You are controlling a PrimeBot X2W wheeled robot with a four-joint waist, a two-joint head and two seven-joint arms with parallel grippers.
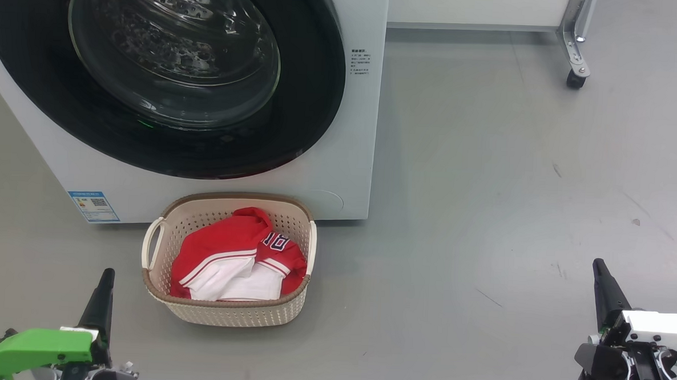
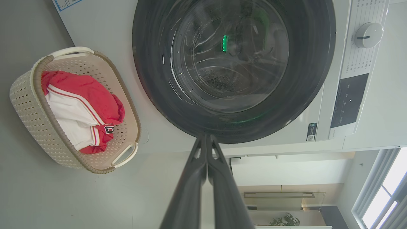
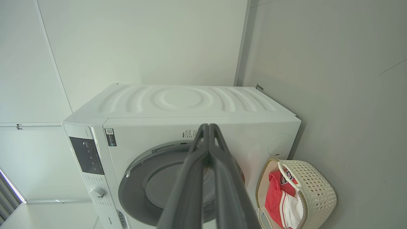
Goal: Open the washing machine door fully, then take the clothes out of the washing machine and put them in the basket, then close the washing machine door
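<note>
If reaching next, favour the left gripper [image 1: 107, 277], pinched shut and empty at lower left: nearest the basket [image 1: 230, 315], just ahead and rightward, long axis lying across, clothes [image 1: 227, 253] heaped inside. Behind, washing machine door [image 1: 172, 74] seemingly seated flush on the washing machine [image 1: 354, 156]. Far right, right gripper [image 1: 599, 265] likewise closed, empty. Smooth grey floor [image 1: 487, 191], open room.

We find bare floor [image 1: 486, 219] open from one to five o'clock. At eleven the washing machine [image 1: 358, 128], door [image 1: 311, 97] shut, blocks the way; the basket [image 1: 224, 313] stands just before it.
</note>
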